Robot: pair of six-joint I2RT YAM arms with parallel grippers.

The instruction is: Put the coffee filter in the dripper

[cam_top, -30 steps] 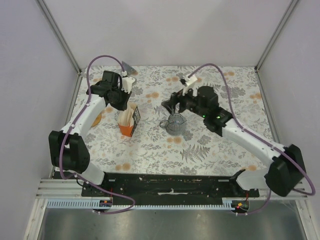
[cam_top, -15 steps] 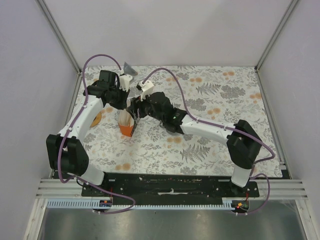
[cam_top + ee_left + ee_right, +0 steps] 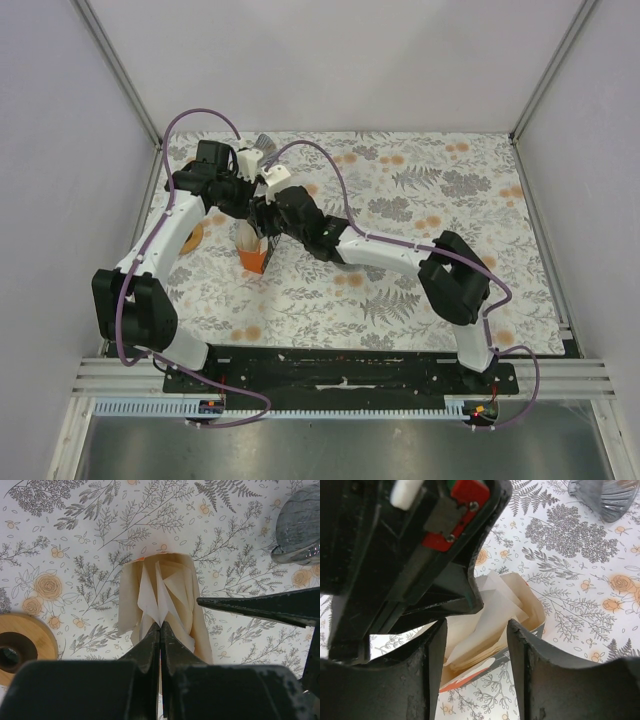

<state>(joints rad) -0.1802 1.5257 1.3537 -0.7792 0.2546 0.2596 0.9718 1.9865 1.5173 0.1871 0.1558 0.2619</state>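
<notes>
An orange and grey filter pack [image 3: 254,259] stands at the left of the table, with several cream-white coffee filters in it. My left gripper [image 3: 161,625] is shut on the tip of one white coffee filter [image 3: 150,592] sticking out of the pack. My right gripper [image 3: 476,630] is open, and its jaws straddle the pack's open top [image 3: 517,612] right beside the left gripper. One right finger [image 3: 260,607] crosses the left wrist view. The smoky-grey ribbed dripper [image 3: 300,525] stands to the right of the pack and also shows in the left wrist view. In the top view my right arm hides it.
A round wooden disc [image 3: 20,645] lies on the flowered cloth left of the pack and also shows in the top view [image 3: 193,238]. My right arm [image 3: 400,255] stretches across the middle of the table. The two grippers are crowded together above the pack.
My right arm has swung left from the dripper to the filter pack, and its open jaws now sit at the pack's top. My left gripper has stayed at the pack.
</notes>
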